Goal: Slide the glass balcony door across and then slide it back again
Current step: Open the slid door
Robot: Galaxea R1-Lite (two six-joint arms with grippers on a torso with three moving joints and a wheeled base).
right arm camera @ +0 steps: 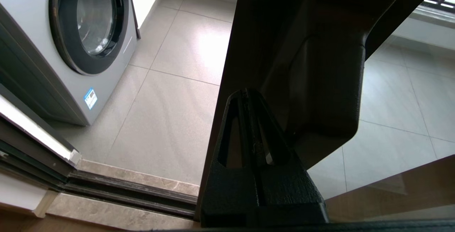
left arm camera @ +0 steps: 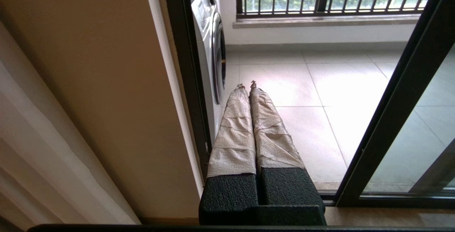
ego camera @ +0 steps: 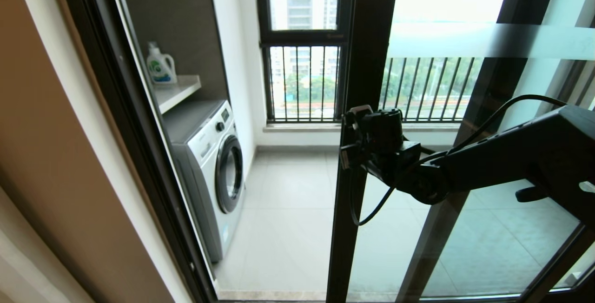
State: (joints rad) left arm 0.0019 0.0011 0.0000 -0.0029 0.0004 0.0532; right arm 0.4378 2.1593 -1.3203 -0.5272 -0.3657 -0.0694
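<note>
The right gripper (right arm camera: 249, 95), fingers closed together, presses against the leading stile of the glass balcony door (ego camera: 360, 61). The doorway stands partly open. Judged step: sliding. Next move requires steady lateral push.

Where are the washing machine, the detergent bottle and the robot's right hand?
washing machine (ego camera: 228, 174): head view, on its round door.
detergent bottle (ego camera: 161, 67): head view, on its label.
right hand (right arm camera: 245, 95): right wrist view, at the closed fingertips.
</note>
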